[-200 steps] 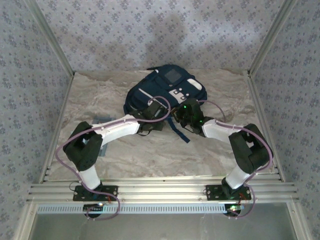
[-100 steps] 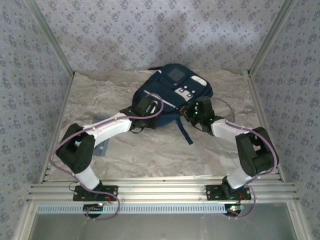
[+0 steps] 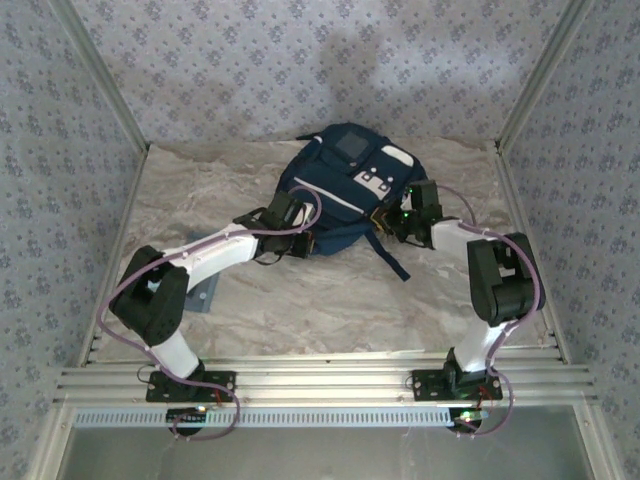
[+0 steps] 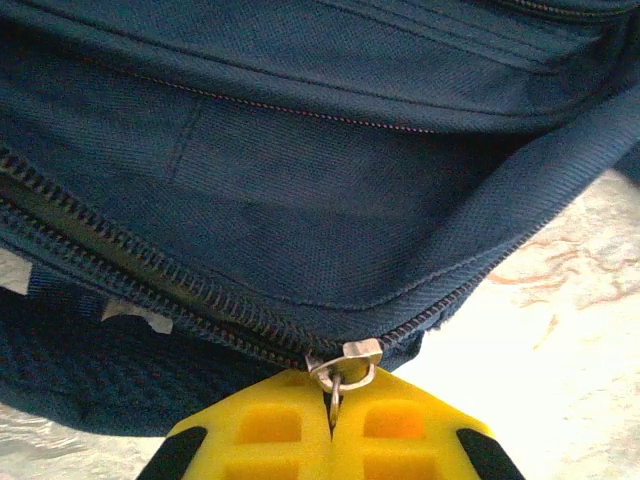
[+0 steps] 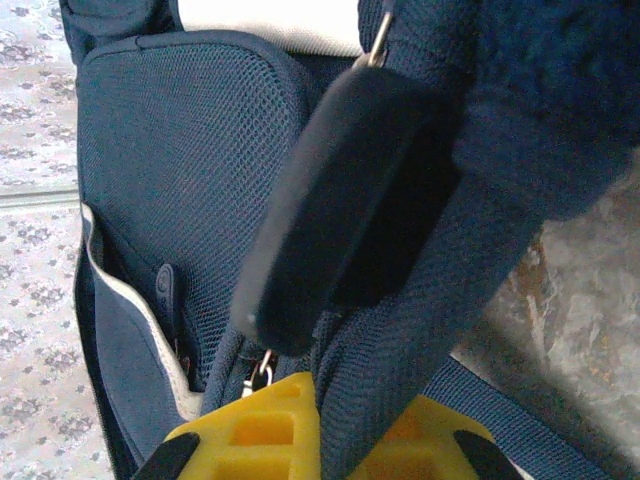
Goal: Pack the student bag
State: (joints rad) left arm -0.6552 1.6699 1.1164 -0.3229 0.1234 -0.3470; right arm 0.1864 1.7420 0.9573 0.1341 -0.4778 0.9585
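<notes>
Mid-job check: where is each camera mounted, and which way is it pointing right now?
Top external: above and behind the bases, looking down at the table, student bag, left arm and right arm.
Left wrist: on the left arm, facing the bag; the left tool pinches the zipper pull.
Right wrist: on the right arm, close to the bag's mesh panel; the right tool straddles bag fabric.
Shared: all three views see the bag.
</notes>
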